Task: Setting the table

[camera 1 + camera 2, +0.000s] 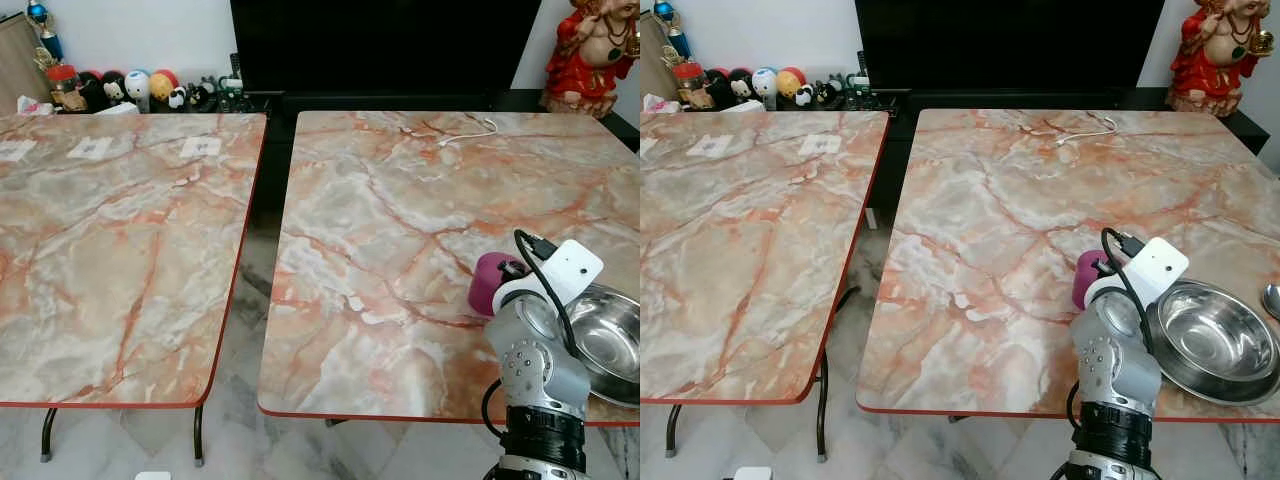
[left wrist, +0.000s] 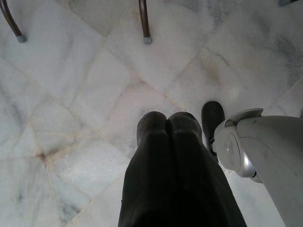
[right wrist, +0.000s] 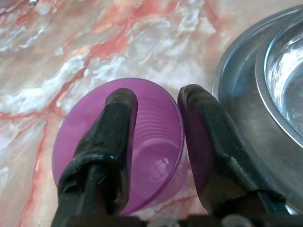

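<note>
Two marble-patterned tables are seen side by side, a narrow gap of floor between them. On the right table (image 1: 400, 260), near its front edge at about 4 o'clock from the tabletop's centre, a purple plastic cup (image 3: 118, 142) stands upright, just beside a steel bowl (image 1: 1215, 340) at its 3 o'clock. The cup's wall is straddled by the right gripper's open fingers: one black finger is set inside the rim, the other outside on the bowl's side, and the fingers are parted by a wide gap. A white cable (image 1: 465, 130) lies near the table's far edge, at about 12 o'clock. The left gripper (image 2: 168, 127) hangs over the pale tiled floor (image 2: 85, 94), its fingers pressed together and holding nothing.
</note>
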Tool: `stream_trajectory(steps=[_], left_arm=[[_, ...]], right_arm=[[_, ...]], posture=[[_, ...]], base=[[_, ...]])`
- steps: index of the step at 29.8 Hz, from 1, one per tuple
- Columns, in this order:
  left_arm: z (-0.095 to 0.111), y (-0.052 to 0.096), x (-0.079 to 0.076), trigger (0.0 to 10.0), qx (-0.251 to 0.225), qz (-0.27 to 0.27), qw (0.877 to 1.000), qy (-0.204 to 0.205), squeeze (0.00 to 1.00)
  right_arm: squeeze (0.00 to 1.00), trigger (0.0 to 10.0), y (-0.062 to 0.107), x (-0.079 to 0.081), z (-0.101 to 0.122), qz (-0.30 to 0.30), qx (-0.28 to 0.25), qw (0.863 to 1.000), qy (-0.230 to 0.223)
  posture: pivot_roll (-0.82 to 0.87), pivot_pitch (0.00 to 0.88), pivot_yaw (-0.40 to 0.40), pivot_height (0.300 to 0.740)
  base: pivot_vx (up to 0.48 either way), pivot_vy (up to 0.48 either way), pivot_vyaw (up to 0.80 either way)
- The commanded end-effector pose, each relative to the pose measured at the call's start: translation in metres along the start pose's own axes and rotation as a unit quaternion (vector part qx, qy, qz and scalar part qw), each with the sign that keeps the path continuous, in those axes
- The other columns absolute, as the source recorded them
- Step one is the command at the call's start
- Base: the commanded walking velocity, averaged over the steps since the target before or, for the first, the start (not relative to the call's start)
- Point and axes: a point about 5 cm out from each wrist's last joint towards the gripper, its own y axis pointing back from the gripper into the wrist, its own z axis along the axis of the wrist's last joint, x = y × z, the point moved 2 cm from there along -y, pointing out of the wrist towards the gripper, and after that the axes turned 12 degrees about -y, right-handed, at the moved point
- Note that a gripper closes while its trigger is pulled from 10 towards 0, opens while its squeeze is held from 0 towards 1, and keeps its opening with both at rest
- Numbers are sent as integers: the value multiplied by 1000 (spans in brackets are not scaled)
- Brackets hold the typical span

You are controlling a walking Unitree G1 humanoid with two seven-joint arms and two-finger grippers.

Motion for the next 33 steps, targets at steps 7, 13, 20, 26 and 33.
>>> stream_trajectory(steps=[7,13,20,26,33], left_arm=[[-10,2,0,10000,18,-2,1000,-1,0],[-10,2,0,10000,18,-3,1000,-1,0],[-9,2,1,10000,17,-2,1000,-2,0],[-8,1,1,10000,16,-1,1000,-3,0],[-6,1,0,10000,14,-1,1000,-3,0]], right_arm=[[0,10000,1,4,7,-4,-13,1000,-3],[0,10000,0,-3,2,-25,-6,1000,6],[945,10000,1,0,2,-16,-6,1000,-2],[984,10000,2,2,2,-14,-7,1000,-9],[0,10000,2,2,4,-16,-15,1000,-3]], posture=[[-11,18,-3,740],[-12,18,-2,740],[-11,19,-1,740],[-12,17,0,740],[-12,17,0,740]], base=[[0,0,0],[0,0,0],[0,0,0],[0,0,0],[0,0,0]])
